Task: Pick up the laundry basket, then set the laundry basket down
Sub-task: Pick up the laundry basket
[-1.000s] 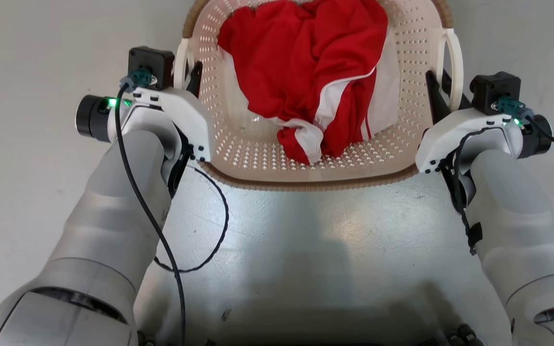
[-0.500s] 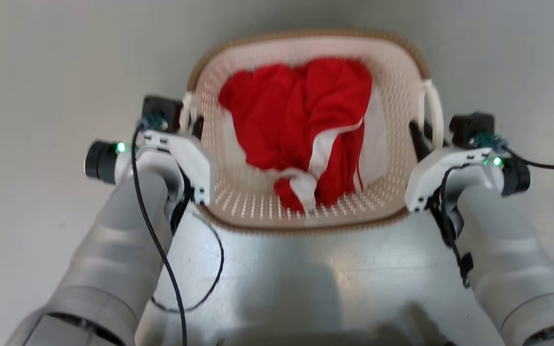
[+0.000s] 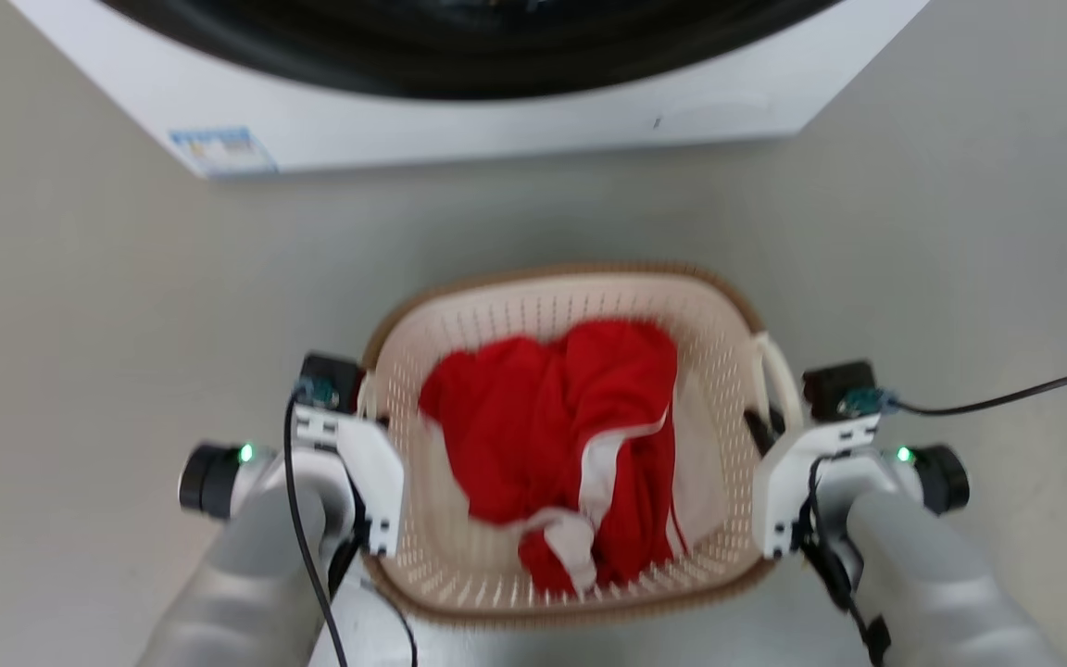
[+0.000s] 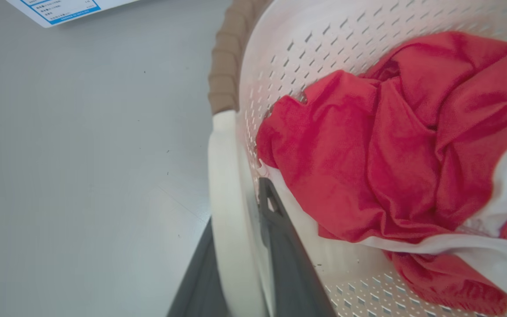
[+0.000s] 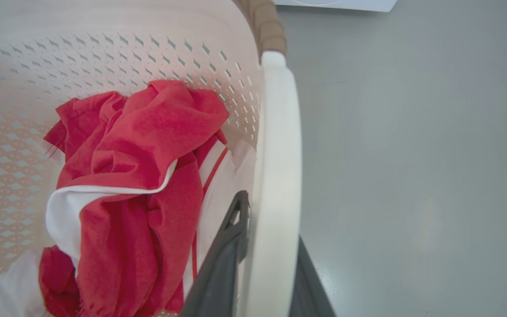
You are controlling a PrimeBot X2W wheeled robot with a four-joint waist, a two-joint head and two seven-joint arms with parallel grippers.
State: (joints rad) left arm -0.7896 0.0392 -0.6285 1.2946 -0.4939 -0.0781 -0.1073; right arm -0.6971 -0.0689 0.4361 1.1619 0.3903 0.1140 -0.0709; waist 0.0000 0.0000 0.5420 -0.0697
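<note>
laundry basket (image 3: 515, 320): looks lifted
left fingers (image 4: 280, 246): clamped on left handle (image 4: 225, 176)
right fingers (image 5: 222, 259): clamped on right handle (image 5: 280, 132)
next: lower level to floor (image 3: 80, 324), release

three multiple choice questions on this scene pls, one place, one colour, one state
1. Where does the washing machine stand relative to the laundry basket in the head view?
A. beyond it, at the top
B. at the robot's left
C. behind the robot

2. What colour is most of the garment in the basket?
A. blue
B. red
C. green

3. How do the left gripper and right gripper stand?
A. open above the basket
B. shut on its side handles
C. resting on the floor

Answers: A, its white front spans the top edge; B, red folds with white trim; B, each wrist view shows a handle between the dark fingers.
</note>
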